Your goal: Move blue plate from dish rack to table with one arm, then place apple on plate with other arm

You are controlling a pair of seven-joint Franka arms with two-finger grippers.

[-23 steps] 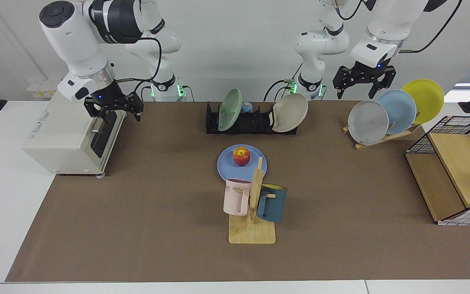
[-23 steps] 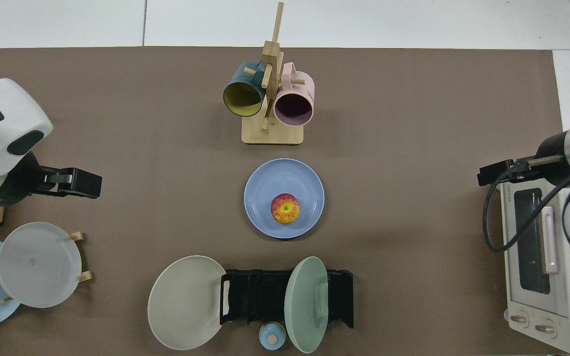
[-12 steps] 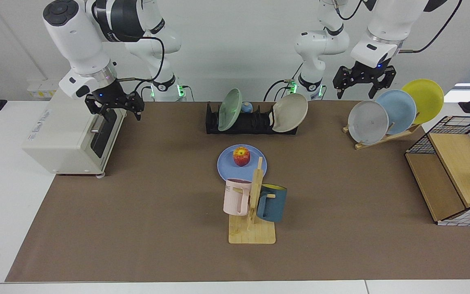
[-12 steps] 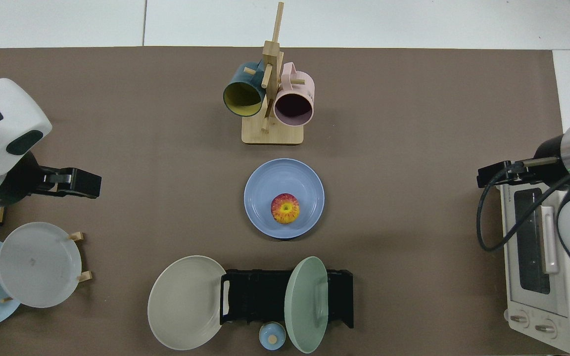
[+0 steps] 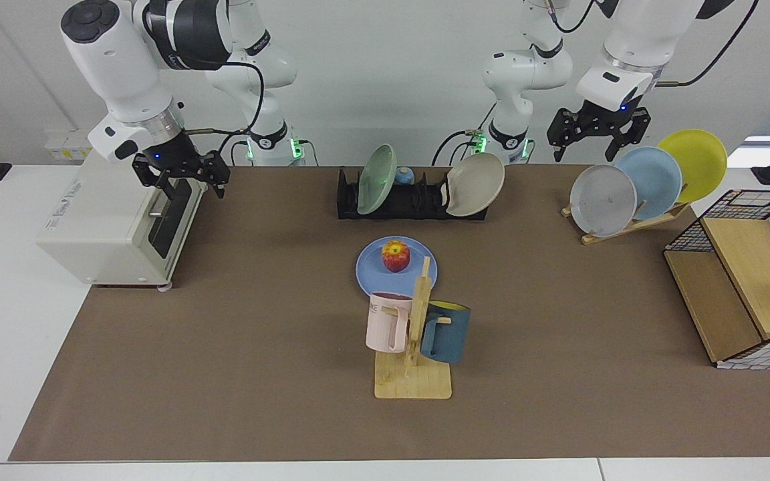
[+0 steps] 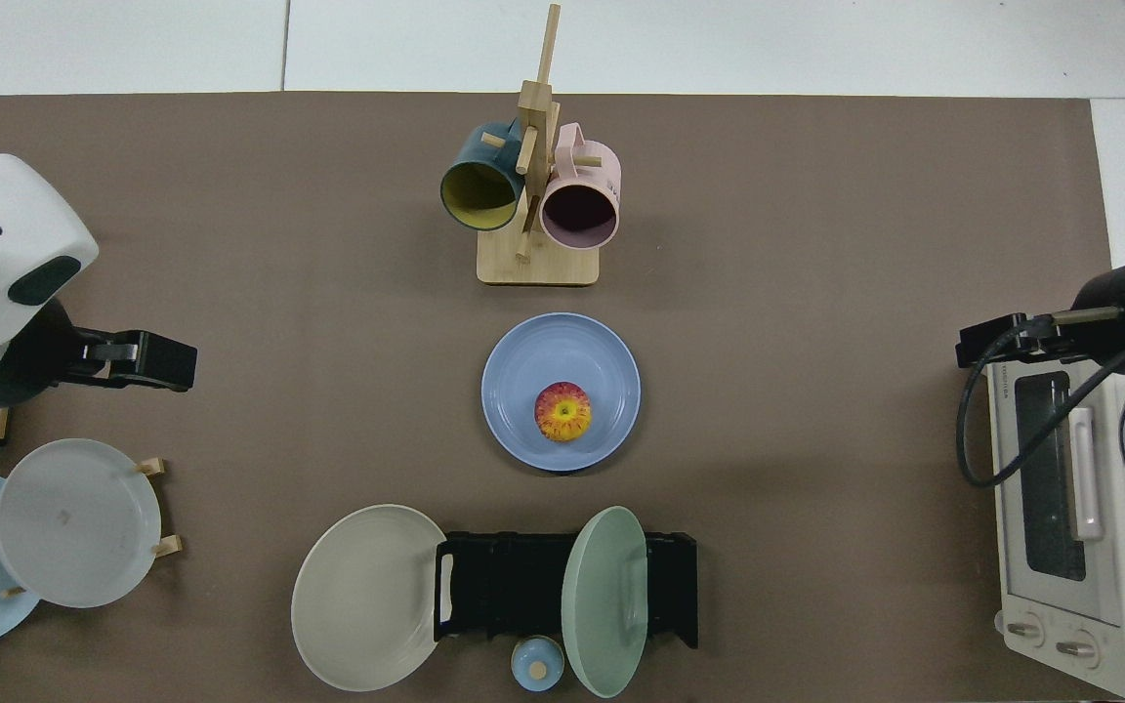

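Apple [image 5: 396, 256] sits on blue plate [image 5: 366, 270], flat on table [image 5: 224, 347] at frame centre, below dish rack [image 5: 348, 199]. Judged complete; best move is keeping both arms clear. Right gripper [image 5: 181, 178], upper left over toaster oven [image 5: 101, 227], spread, empty. Left gripper [image 5: 597, 137], upper right, spread, empty. Pink mug [image 5: 385, 324] reads "ME"; oven label illegible.

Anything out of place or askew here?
One oddity: the beige plate leans off the end of the dish rack, not slotted upright like the green plate. The apple sits off-centre on the blue plate.
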